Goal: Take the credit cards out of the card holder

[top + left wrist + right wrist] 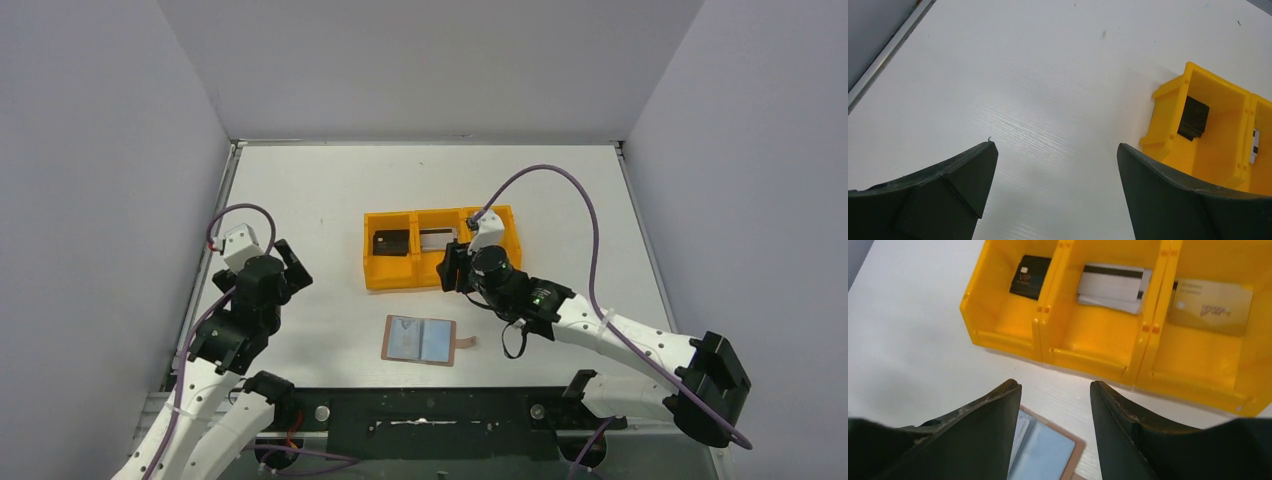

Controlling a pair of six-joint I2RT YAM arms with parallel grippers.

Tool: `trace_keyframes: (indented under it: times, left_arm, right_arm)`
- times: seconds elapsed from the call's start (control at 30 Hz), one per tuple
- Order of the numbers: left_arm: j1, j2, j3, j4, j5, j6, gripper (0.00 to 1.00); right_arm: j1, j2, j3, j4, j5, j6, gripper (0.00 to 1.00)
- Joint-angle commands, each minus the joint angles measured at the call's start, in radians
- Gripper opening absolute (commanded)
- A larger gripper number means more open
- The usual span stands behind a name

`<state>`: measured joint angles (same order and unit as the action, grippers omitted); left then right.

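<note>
The brown card holder (420, 340) lies open and flat on the table, grey-blue inside up, snap tab to its right. It also shows in the right wrist view (1045, 452). The black card (1030, 276), silvery grey card (1112, 288) and gold-tan card (1211, 306) each lie in one compartment of the orange tray (1088, 357). My right gripper (1055, 387) is open and empty, hovering between the tray's front wall and the card holder (450, 270). My left gripper (1057, 147) is open and empty above bare table left of the tray (293, 266).
The orange tray (385, 278) stands mid-table; my right wrist hides its right compartment in the top view. In the left wrist view the tray (1198, 145) with the black card (1193, 117) is at the right. Grey walls enclose the table on three sides.
</note>
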<state>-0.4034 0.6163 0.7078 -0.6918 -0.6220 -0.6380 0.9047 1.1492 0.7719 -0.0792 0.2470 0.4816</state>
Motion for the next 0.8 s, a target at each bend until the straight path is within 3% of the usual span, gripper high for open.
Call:
trace_keyframes:
  times: [0.0,0.1,0.27,0.5,0.77]
  left_arm:
    - [0.008,0.001,0.032,0.065,0.012,0.023,0.92]
    - [0.008,0.005,0.032,0.069,0.032,0.027,0.92]
    - [0.008,-0.003,0.028,0.079,0.060,0.034,0.92]
    - [0.009,-0.003,0.017,0.104,0.100,0.050,0.92]
    - [0.011,0.018,0.015,0.119,0.120,0.061,0.92]
  right_arm:
    - [0.015,-0.027,-0.039,-0.092,0.034,0.296,0.54]
    - [0.065,-0.015,-0.065,-0.092,0.060,0.374,0.53]
    - [0.212,0.074,-0.032,-0.130,0.227,0.481,0.51]
    - [0.371,0.295,0.107,-0.210,0.346,0.597,0.46]
    - [0.448,0.553,0.302,-0.352,0.387,0.692,0.42]
